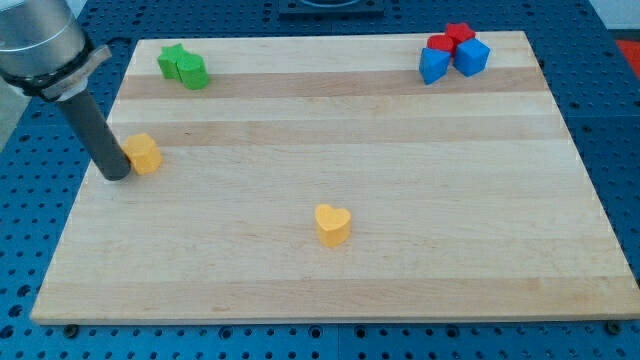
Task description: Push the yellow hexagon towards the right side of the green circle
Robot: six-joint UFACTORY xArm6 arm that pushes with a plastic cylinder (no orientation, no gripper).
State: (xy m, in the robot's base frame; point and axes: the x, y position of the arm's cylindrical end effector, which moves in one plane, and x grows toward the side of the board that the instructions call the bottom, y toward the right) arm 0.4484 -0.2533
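Observation:
The yellow hexagon point(145, 153) lies near the board's left edge. My tip point(117, 176) rests on the board right against the hexagon's left side, slightly below it. The green circle point(192, 71) sits at the view's top left, up and to the right of the hexagon, touching a green star point(172, 59) on its left.
A yellow heart point(332, 224) lies at the lower middle. At the top right a red star point(459, 34), a red block point(440, 44) and two blue blocks point(434, 65) point(472, 56) are clustered. The wooden board point(400, 150) sits on a blue perforated base.

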